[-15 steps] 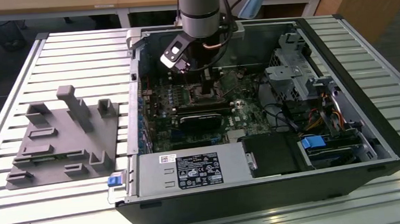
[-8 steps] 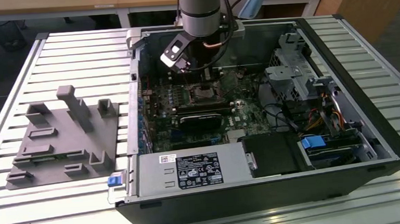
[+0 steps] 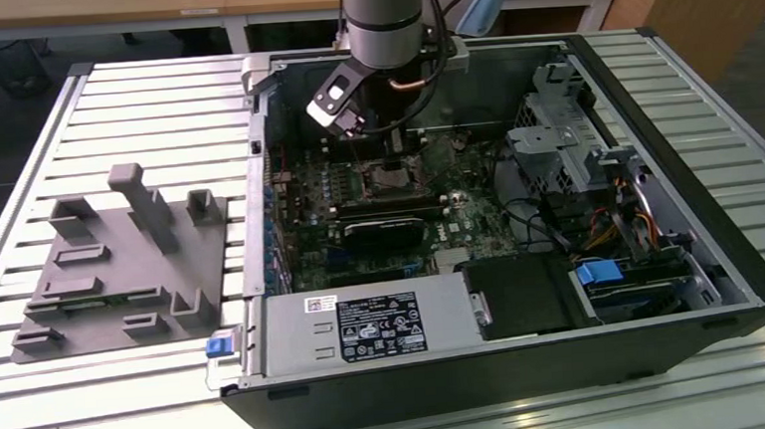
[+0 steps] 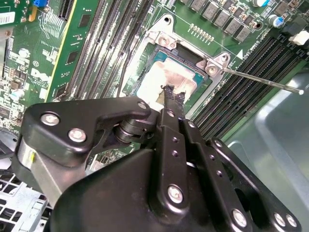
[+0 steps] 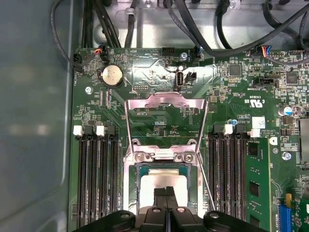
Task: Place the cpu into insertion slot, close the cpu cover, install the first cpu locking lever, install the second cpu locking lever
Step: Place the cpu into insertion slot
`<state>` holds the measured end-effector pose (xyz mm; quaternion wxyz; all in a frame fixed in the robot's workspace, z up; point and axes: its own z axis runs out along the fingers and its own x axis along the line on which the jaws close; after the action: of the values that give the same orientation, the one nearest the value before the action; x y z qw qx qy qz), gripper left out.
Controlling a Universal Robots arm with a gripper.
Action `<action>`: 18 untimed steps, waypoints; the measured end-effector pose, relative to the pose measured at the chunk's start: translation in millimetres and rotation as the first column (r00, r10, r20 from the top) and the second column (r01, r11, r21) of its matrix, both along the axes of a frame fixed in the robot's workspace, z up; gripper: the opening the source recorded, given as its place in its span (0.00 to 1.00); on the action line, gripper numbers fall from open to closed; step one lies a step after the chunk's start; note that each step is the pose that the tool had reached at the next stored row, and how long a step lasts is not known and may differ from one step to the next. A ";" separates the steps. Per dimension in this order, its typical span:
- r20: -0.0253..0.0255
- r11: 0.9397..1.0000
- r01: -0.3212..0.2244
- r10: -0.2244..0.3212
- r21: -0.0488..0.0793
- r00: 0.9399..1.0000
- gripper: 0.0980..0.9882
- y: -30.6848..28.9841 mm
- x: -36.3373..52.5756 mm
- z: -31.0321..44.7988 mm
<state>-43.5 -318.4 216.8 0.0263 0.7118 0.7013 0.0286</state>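
Note:
The cpu (image 5: 164, 180) lies flat in the insertion slot (image 5: 129, 186), its silvery face smeared with paste, also seen in the second wrist view as the cpu (image 4: 166, 77). My gripper (image 5: 166, 192) is shut, fingertips together, touching or just above the chip's face. In the exterior view the gripper (image 3: 394, 162) hangs inside the computer case over the slot (image 3: 390, 179). The cpu cover (image 5: 166, 100) stands open, swung back on its hinge past the slot. A thin locking lever (image 4: 260, 81) sticks out free beside the slot, visible too in the first wrist view as the lever (image 5: 206, 186).
Long black memory slots (image 5: 99, 179) flank the socket on both sides. A black module (image 3: 384, 236) sits just in front of the socket. Cables and a drive cage (image 3: 564, 139) fill the exterior view's right. A grey fixture (image 3: 119, 260) lies outside the case on the slatted table.

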 end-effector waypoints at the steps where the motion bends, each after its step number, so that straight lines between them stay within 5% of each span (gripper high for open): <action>1: 0.000 1.000 0.000 0.000 0.000 1.000 0.01 0.0 0.0 0.2; 18: 0.000 1.000 0.000 0.000 0.000 1.000 0.01 0.0 0.0 3.4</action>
<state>-43.5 -318.4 220.2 0.0262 0.7118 0.7013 0.0285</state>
